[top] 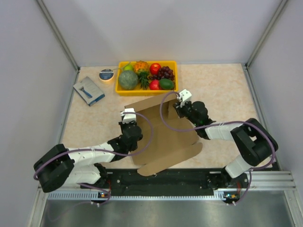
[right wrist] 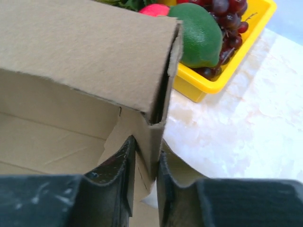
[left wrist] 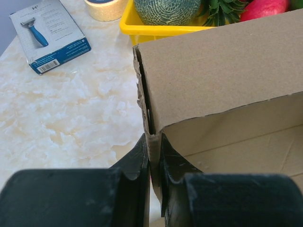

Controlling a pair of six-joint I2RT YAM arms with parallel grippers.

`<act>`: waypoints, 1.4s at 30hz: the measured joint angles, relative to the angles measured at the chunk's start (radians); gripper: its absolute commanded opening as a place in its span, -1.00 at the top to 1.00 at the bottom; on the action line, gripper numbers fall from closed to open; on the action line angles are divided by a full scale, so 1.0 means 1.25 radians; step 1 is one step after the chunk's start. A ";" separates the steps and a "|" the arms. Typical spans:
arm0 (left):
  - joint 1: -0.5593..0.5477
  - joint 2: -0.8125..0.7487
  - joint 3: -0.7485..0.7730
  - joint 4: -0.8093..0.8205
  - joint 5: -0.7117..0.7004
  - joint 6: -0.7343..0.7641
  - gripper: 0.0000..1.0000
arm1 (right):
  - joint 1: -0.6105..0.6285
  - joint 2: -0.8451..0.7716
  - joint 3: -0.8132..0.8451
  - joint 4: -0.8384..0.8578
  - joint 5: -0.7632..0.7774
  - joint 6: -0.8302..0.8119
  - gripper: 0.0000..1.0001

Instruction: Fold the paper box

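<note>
Cardboard corners are sitting clamped in my left jaws and right jaws, both nearly shut, holding the paper box [top: 161, 142] mid-counter just short of the yellow tray [top: 137, 92] by the far edge, and I am fearing uneven pulling could tear those frayed folds.

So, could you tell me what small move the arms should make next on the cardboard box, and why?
Probably hold both pinches and roll the far wall inward over the pinched corners. The left gripper and right gripper are each shut on a far corner of the paper box, where the raised wall's fold gapes open; the yellow fruit tray sits close behind, so pushing forward looks unwise.
</note>
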 measured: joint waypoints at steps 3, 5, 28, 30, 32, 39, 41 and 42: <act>0.000 0.000 0.000 -0.001 -0.005 -0.005 1.00 | 0.012 0.013 0.007 0.015 0.053 0.003 1.00; 0.001 0.000 0.000 -0.002 -0.008 -0.007 1.00 | 0.034 0.023 0.016 0.019 0.103 -0.004 0.54; -0.004 -0.005 0.000 0.001 0.025 -0.006 1.00 | -0.047 0.031 0.030 -0.091 -0.208 -0.057 -0.08; -0.004 -0.005 -0.001 -0.001 0.022 -0.002 1.00 | -0.056 0.031 0.045 -0.120 -0.239 -0.060 0.07; -0.003 -0.005 -0.003 -0.001 0.019 -0.001 1.00 | -0.062 0.033 0.061 -0.136 -0.246 -0.049 -0.01; -0.003 -0.002 0.000 -0.014 0.008 -0.039 1.00 | 0.021 0.034 0.049 -0.090 -0.037 0.062 -0.25; -0.003 0.007 0.007 -0.035 -0.010 -0.063 1.00 | 0.082 0.037 0.051 -0.094 0.106 0.089 -0.38; -0.003 0.012 0.014 -0.044 -0.016 -0.073 1.00 | 0.109 0.041 0.053 -0.092 0.172 0.099 -0.47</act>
